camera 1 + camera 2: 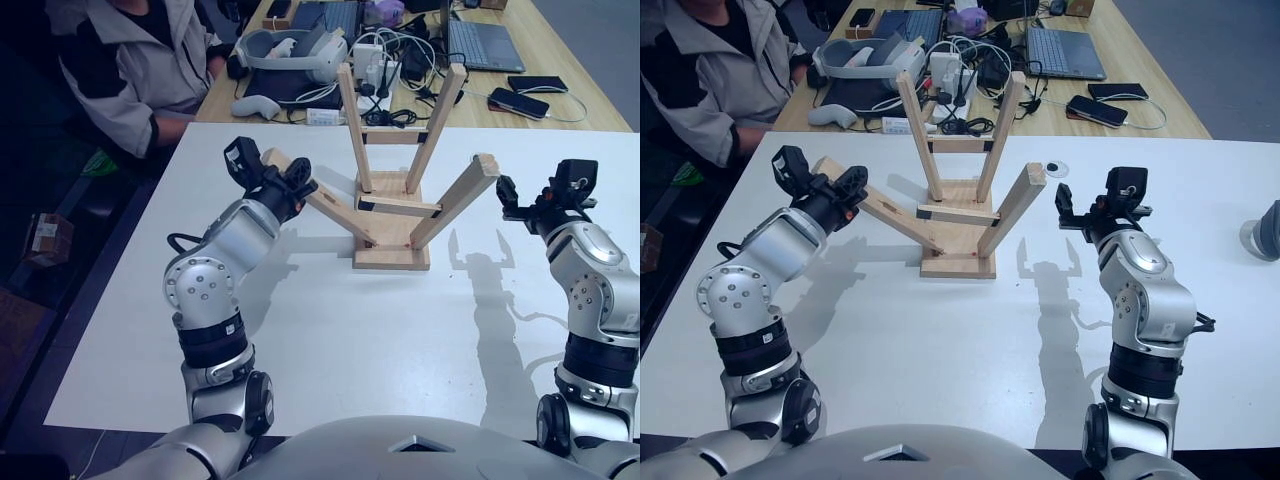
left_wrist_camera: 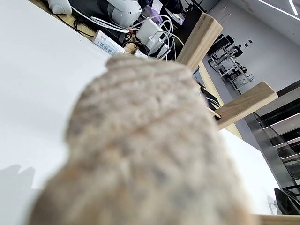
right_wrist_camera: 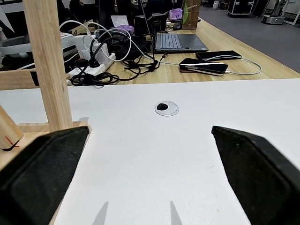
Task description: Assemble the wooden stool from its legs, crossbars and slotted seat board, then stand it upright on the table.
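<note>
Left eye view: pale wooden stool (image 1: 392, 215), inverted, its seat board (image 1: 392, 258) flat on the middle of the white tabletop (image 1: 300, 340), legs splayed upward. My left tool (image 1: 288, 186) is clamped on the left leg (image 1: 335, 208). My right tool (image 1: 508, 197) is open, just beside the right leg (image 1: 455, 205). Risk: a one-sided lift could twist joints loose. Open room on the near side; cables (image 1: 395, 45) crowd the far edge.
</note>
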Controlling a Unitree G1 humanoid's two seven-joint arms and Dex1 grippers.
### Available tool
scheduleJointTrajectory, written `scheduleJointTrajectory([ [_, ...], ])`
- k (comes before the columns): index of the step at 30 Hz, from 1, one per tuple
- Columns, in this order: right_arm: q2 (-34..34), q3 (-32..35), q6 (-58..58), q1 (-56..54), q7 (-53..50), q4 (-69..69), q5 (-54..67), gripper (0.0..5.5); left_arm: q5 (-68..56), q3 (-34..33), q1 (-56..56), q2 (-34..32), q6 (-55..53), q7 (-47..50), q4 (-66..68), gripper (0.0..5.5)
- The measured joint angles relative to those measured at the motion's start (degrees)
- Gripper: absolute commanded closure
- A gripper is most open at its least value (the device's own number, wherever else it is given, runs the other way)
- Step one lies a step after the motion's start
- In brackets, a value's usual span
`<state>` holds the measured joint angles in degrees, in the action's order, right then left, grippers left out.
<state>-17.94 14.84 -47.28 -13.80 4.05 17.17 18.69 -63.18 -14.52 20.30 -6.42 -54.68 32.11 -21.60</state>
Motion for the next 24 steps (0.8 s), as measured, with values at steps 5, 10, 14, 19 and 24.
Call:
scheduleJointTrajectory([
  [5, -0.01, 0.04, 0.01, -0.01, 0.03, 0.03, 0.01, 0.62, 0.24, 0.52, -2.99, 0.13, -0.20, 0.03, -3.40, 4.49],
  [10, -0.03, 0.08, 0.01, -0.01, 0.04, 0.04, 0.00, 0.62, 0.71, 1.13, -3.83, 0.58, -0.17, 0.52, -4.88, 4.49],
  [14, -0.14, 0.05, 0.07, -0.01, 0.13, 0.22, -0.03, 0.62, 1.76, 2.67, -3.65, 0.59, -0.59, 0.92, -6.02, 4.49],
  [19, -0.37, 0.31, 2.38, -1.86, 3.89, 1.43, 2.20, 0.62, 8.69, 10.14, -1.44, -0.43, -1.87, -0.43, -8.74, 4.49],
  [24, -1.26, 0.35, 3.79, -3.43, 6.75, 2.14, 2.96, 0.62, 13.23, 14.09, -0.42, -1.00, -2.61, -3.53, -9.88, 4.49],
])
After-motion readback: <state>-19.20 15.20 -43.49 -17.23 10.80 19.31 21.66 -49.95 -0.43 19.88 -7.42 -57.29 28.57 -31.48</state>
